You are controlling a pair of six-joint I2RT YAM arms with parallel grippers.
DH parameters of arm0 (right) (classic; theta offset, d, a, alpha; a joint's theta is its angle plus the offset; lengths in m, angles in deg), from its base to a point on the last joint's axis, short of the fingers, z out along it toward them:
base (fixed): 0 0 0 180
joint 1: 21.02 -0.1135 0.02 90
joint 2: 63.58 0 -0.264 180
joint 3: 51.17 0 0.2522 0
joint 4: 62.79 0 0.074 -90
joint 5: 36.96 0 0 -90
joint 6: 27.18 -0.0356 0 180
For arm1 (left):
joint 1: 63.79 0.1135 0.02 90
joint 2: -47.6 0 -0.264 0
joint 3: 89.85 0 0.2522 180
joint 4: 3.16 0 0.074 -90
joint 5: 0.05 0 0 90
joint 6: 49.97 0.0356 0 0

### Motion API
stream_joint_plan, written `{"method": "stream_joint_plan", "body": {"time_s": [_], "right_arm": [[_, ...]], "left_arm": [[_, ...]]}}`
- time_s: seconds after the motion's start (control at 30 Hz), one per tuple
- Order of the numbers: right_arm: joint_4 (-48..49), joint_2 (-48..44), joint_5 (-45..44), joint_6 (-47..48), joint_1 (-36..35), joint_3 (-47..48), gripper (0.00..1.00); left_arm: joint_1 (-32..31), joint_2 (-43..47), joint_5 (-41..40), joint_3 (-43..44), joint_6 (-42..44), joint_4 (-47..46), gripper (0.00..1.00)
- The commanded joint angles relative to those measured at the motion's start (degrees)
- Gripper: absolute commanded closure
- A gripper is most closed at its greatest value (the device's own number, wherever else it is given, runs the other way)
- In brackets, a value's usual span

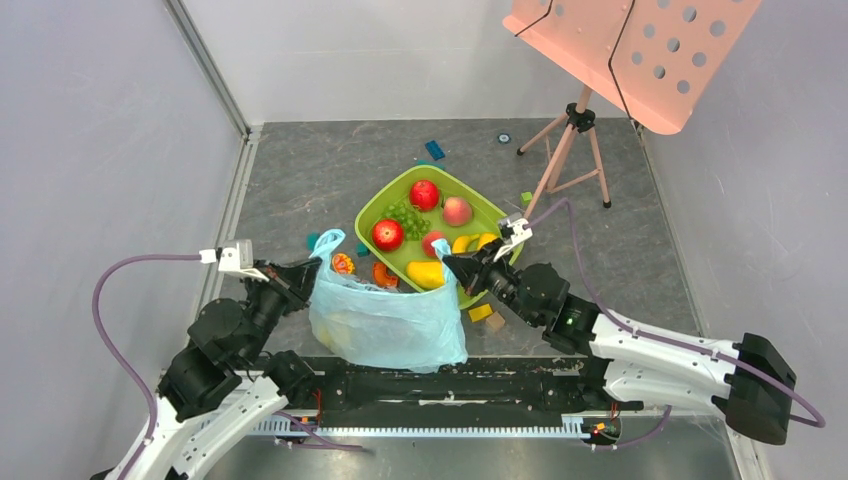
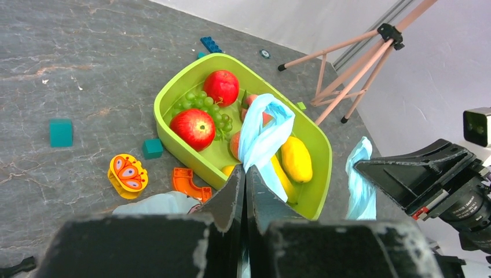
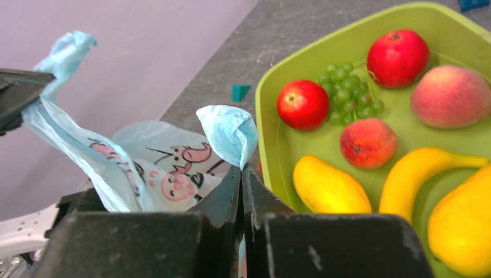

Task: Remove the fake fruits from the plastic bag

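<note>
Two end effectors hold the plastic bag (image 1: 385, 322) up by its handles in the top view. The left end effector (image 1: 312, 268) is closed on the left handle (image 1: 328, 243) and the right end effector (image 1: 447, 263) on the right handle (image 1: 438, 250). The bag's body hangs between them in the air, in front of the green tray (image 1: 483, 215). The fake fruits (image 1: 387, 235) that show lie in that tray: red apples, peaches, green grapes and yellow pieces.

From the left wrist, the jaws are pressed together on the twisted light-blue left handle, which rises in front of the tray. A butterfly block (image 2: 128, 172) and an orange curved piece (image 2: 188, 182) lie on the desk just beside the tray's near wall.

From the right wrist, the jaws are likewise pinched together on the right handle. The bag's pink cartoon prints (image 3: 173, 185) show to their left and the tray of fruit to their right.
</note>
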Motion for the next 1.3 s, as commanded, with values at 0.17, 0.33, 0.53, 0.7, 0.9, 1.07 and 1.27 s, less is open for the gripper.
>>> {"method": "stream_joint_plan", "body": {"time_s": [0.17, 0.33, 0.53, 0.7, 0.9, 1.07, 1.27], "right_arm": [[-5.07, 4.25, 4.93, 6.44, 0.02, 19.6, 1.0], [-7.41, 7.12, 3.28, 10.35, 0.02, 25.61, 1.0], [-10.28, 11.43, 1.66, 14.9, 0.18, 31.67, 1.0], [-11.66, 15.93, 4.02, 15.8, 1.87, 37.83, 1.0], [-13.15, 23.8, 10.42, 15.34, 5.12, 47.62, 1.0], [-16.4, 31.53, 15.01, 15.09, 8.45, 58.43, 1.0], [-17.07, 40.33, 22.58, 17.66, 10.86, 70.74, 1.0]], "left_arm": [[-0.14, -8.39, -2.06, 15.73, 5.42, -1.67, 0.98], [-0.14, -12.78, -3.67, 20.35, 9.11, -2.45, 0.98], [-0.14, -14.53, -3.13, 20.62, 12.5, -5.38, 0.98], [-0.13, -16.98, -6.39, 23.61, 15.09, -6.66, 0.97], [-0.14, -22.83, -12.93, 30.57, 18.9, -5.47, 0.98], [-0.14, -27.81, -16.22, 34.48, 22.71, -6.17, 0.98], [-0.14, -31.14, -17.85, 38.28, 28.33, -10.17, 0.98]]}}
